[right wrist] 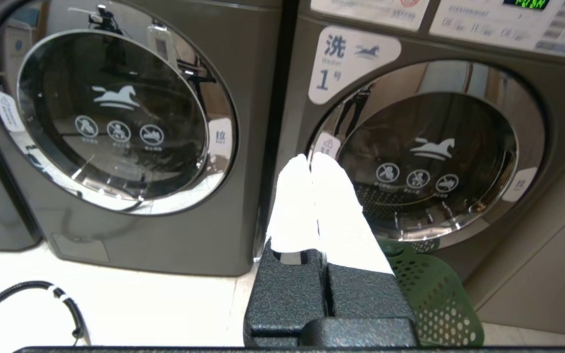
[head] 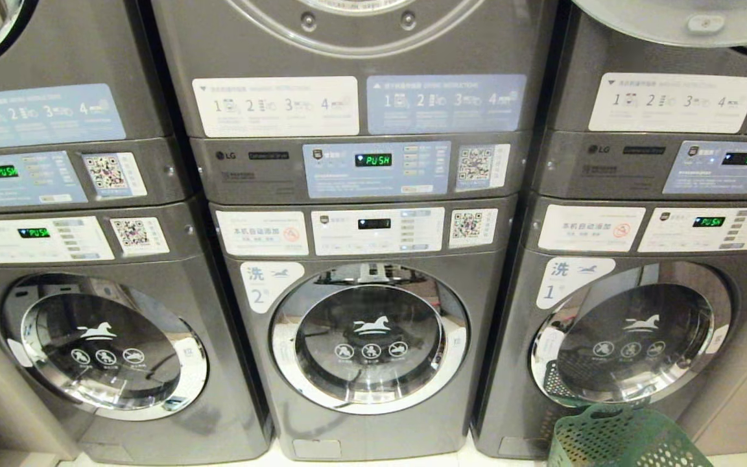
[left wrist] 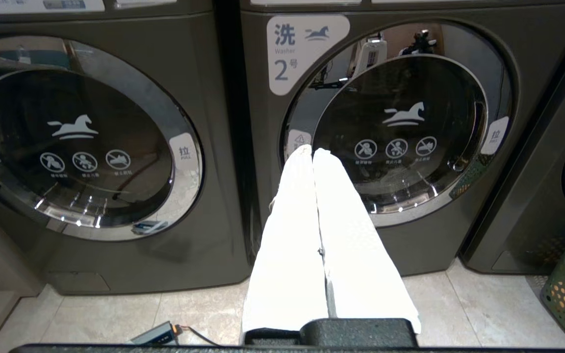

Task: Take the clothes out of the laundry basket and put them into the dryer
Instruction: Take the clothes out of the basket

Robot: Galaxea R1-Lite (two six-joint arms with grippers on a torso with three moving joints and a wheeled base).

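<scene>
While both arms hang idle, nothing is yet grasped: the left gripper (left wrist: 313,156) is seen with its white fingers pressed together on nothing, pointed toward the left edge of the door of the washer marked 2 (left wrist: 390,255), and the right gripper (right wrist: 310,161) is likewise clenched and empty, aimed at the gap between that machine and the washer marked 1 (right wrist: 547,103). Nearest on the floor, at the front right corner of the washer marked 1, the green laundry basket (head: 626,438) is found, just beside that machine's door (head: 633,334); something yellow-orange shows through its holes, but the clothes cannot be confirmed. For the step in hand, judged to be the approach to the basket, the right arm is better suited, since the basket sits on that side. The fingers should be parted before the rim is passed, and the descent made from above so that the perforated wall is not struck. Farther up, an opened round door (head: 685,19) is glimpsed above the washer marked 1, probably the dryer's
</scene>
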